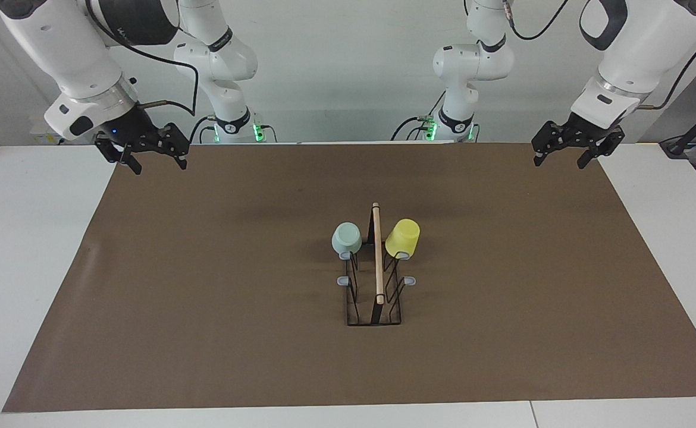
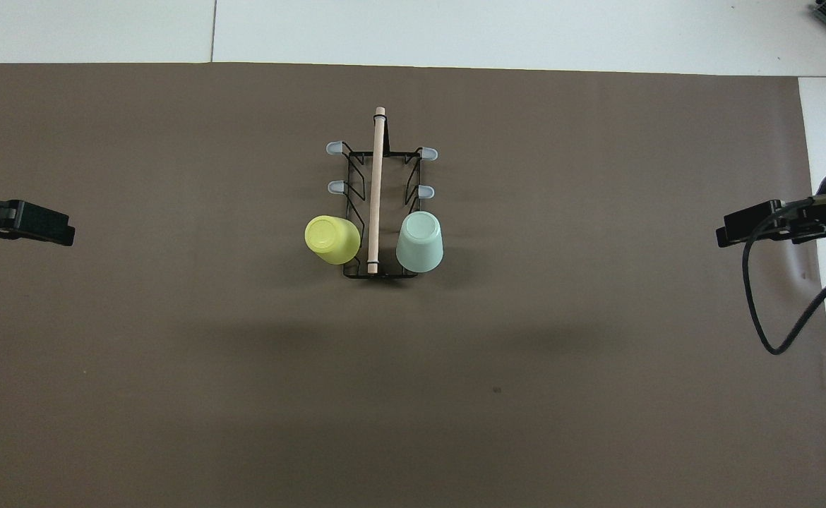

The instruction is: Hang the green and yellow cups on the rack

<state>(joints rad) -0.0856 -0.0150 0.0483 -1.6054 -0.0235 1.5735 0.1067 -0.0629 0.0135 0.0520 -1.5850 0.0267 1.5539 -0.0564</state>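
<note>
At mid-mat, the black wire rack carries both cups upside down on the pair of prongs at its end nearest the robots: the mint green cup toward the right arm's end, the yellow cup toward the left arm's. Each arm waits with spread, empty jaws: left gripper and right gripper over the brown mat's sides.

I see a white table under a wide brown mat. Past it stands a plain pale wall. The light is even, with soft shadows on the mat.
</note>
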